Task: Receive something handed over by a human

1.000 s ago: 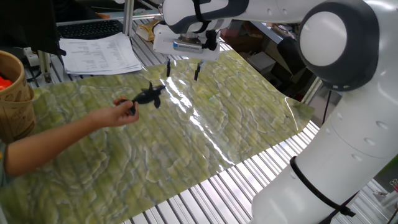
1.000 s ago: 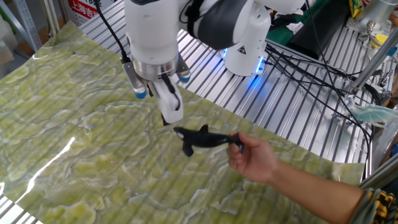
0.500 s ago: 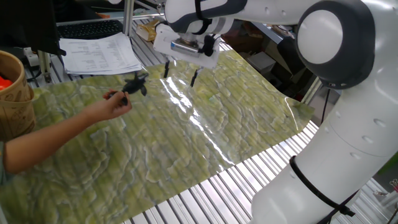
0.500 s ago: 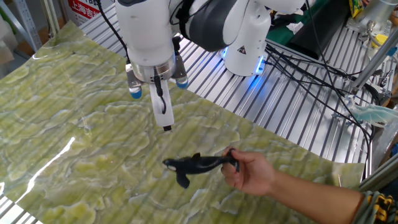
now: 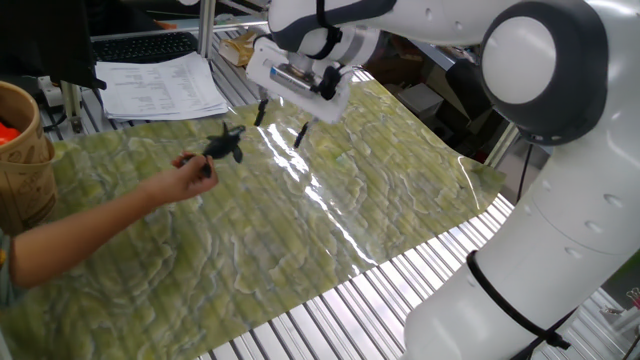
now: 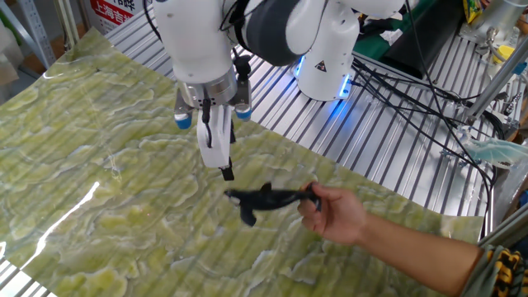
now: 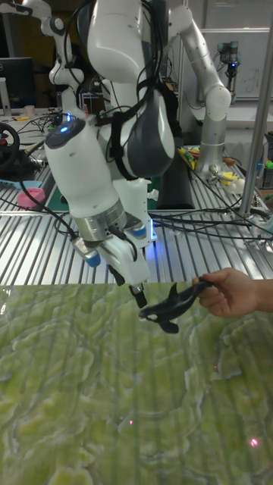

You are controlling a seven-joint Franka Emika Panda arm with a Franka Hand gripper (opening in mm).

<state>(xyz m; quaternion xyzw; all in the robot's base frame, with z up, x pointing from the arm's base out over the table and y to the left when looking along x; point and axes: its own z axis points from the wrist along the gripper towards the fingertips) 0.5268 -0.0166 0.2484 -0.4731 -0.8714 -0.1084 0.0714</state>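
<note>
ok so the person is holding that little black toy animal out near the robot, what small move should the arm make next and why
Probably ease the gripper toward the toy until its body sits between the open fingers, then close. The hand holds the toy by its tail end, above the green mat, with the head end free toward the robot. The fingers look spread and hold nothing, and hang beside the toy, not around it.

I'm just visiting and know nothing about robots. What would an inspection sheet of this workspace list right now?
Surface: green marbled glossy sheet over a ribbed metal table.
Job's things: small black toy whale, held by its tail in a person's bare hand, above the sheet.
Clutter: brown paper bucket and printed papers at the table's edge.
Grippers: the pincer is open, fingers apart, close to the toy but not touching.
Cables: black bundle behind the robot base.
Surroundings: a second white robot arm in the background.
</note>
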